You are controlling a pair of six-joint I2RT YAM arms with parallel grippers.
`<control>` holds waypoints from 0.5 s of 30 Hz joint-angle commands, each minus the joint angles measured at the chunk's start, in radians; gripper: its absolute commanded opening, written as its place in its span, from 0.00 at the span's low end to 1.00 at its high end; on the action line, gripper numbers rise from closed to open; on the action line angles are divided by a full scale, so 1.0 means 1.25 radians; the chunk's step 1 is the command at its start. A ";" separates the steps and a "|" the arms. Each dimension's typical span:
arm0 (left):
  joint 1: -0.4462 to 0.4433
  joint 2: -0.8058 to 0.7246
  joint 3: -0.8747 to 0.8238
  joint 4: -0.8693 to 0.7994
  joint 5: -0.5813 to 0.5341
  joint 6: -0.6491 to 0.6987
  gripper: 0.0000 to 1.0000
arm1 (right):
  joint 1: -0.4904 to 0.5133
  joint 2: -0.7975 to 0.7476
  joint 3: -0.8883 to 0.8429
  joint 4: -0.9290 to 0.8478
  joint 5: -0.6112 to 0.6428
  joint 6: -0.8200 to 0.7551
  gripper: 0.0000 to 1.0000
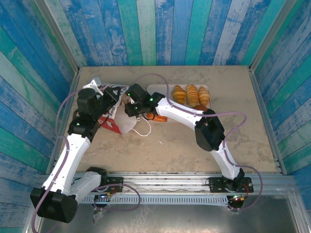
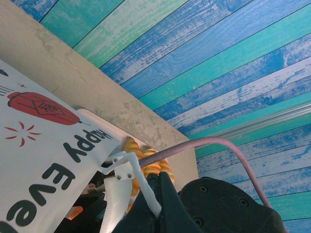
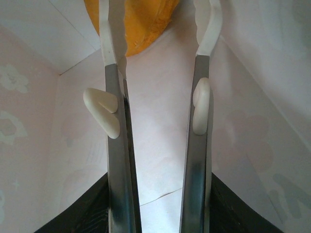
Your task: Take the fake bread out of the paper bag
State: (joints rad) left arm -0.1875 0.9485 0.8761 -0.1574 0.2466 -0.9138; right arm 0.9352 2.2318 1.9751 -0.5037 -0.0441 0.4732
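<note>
Black lettering on the white face of the paper bag (image 2: pixel 43 160), seen from the left wrist.

Printed in bold, upside down and on a slant: "Happy" (image 2: pixel 88 144), and beneath it a word starting "Eve" (image 2: pixel 36 194), cut off at the frame edge. Just beside the words, a red lantern (image 2: pixel 43 108) with a small dark character on it, too small to read. From the top camera, most of the bag's print too small to make out.

Inside the paper bag (image 3: pixel 252 97) little room is left: the right gripper (image 3: pixel 158 14) is hemmed in by white paper on both sides, and the way ahead is blocked by fake bread (image 3: pixel 141 24). On the table (image 1: pixel 184 145), open ground is seen near and right; the far middle is taken by the tray (image 1: pixel 163 89).
</note>
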 commanded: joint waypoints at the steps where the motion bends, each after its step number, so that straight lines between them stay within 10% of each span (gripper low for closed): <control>1: -0.002 -0.013 -0.001 0.001 0.008 0.008 0.00 | 0.007 0.016 0.029 0.038 0.005 -0.007 0.45; 15: -0.002 -0.021 -0.001 -0.009 0.016 0.019 0.00 | 0.009 0.050 0.074 0.044 0.001 -0.030 0.37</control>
State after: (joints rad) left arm -0.1875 0.9478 0.8761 -0.1581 0.2573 -0.9131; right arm 0.9352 2.2791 2.0300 -0.4847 -0.0513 0.4564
